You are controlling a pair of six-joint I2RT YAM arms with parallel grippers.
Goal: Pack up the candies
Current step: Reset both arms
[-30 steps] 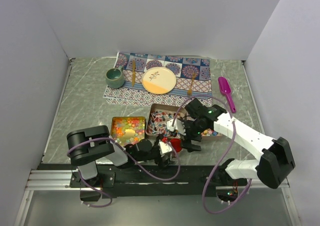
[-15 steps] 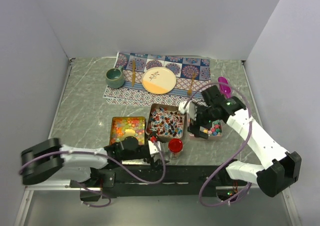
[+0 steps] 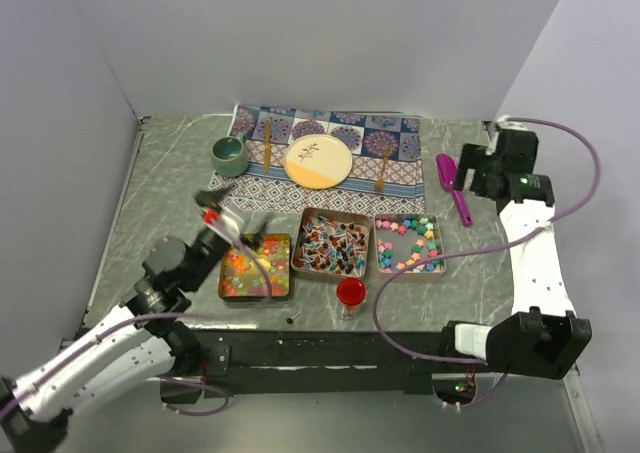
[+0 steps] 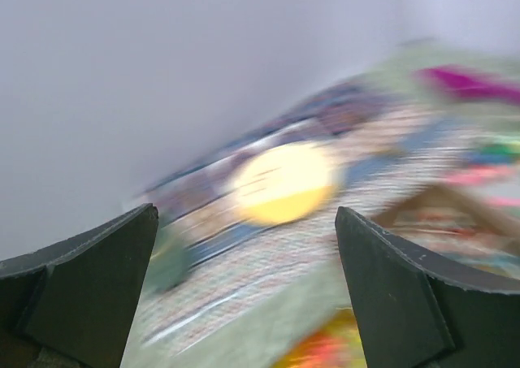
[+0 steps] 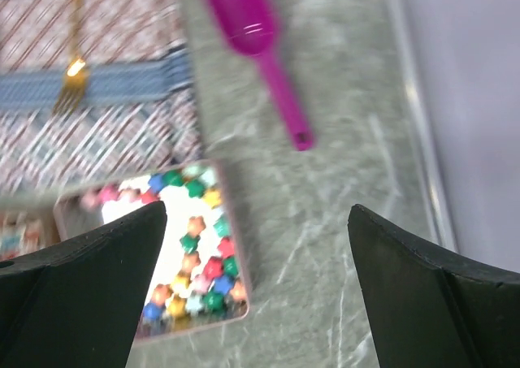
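Both arms stood raised off the bench [image 3: 160, 203]. The left claw [image 4: 245, 215] had its jaws wide apart with nothing between them; its own camera gave only a smeared look past the fingers, so I could not tell much from there. From above, that claw hung over the far left corner of the row of tins [image 3: 371, 235]. The right claw [image 5: 256, 212] was gaping too, empty, up near the far right corner beside the purple scoop [image 3: 452, 186], which lay flat on the bench.

The candies sat in three shallow tins set side by side near the front edge. The orange, yellow and red gummies [image 3: 250, 268] filled the left one, the red, blue and white wrapped sweets [image 3: 332, 245] the middle one, and the pastel star sweets [image 3: 410, 243] the right one. A round red lid [image 3: 351, 292] stood just in front of the middle tin.

Behind the tins lay a patterned mat [image 3: 330, 188] with a plate [image 3: 318, 161], a green cup [image 3: 229, 155] and a gold fork [image 3: 381, 169] on it.
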